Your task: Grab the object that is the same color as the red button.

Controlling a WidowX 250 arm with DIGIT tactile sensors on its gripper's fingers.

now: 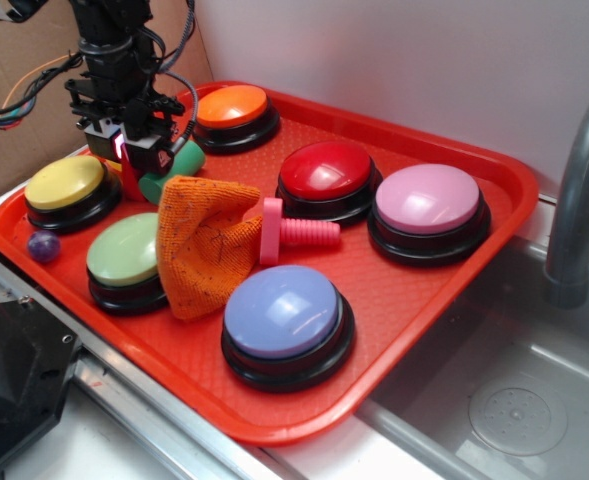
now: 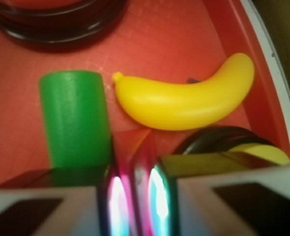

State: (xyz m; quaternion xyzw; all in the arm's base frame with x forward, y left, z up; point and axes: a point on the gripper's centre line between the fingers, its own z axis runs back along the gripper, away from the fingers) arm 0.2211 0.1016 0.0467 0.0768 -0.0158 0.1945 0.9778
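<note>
The red button [image 1: 326,170], a glossy deep-red dome on a black base, sits in the middle of the red tray [image 1: 454,290]. My gripper [image 1: 126,150] is at the tray's back left, between the yellow button [image 1: 66,185] and the green cylinder [image 1: 169,170]. In the wrist view the gripper [image 2: 135,196] is shut on the object [image 2: 135,152], a small dark-red block whose angled top sticks out past the glowing pads. The green cylinder [image 2: 75,118] lies right beside the block on the left. In the exterior view the fingers mostly hide the block.
A yellow toy banana [image 2: 184,101] lies just beyond the block. Orange button [image 1: 232,108], pink button [image 1: 429,200], green button [image 1: 124,250] and blue button [image 1: 284,312] stand on the tray. An orange cloth [image 1: 204,245], pink screw toy [image 1: 299,232] and purple ball [image 1: 44,246] lie there too. A faucet [image 1: 579,200] rises at right.
</note>
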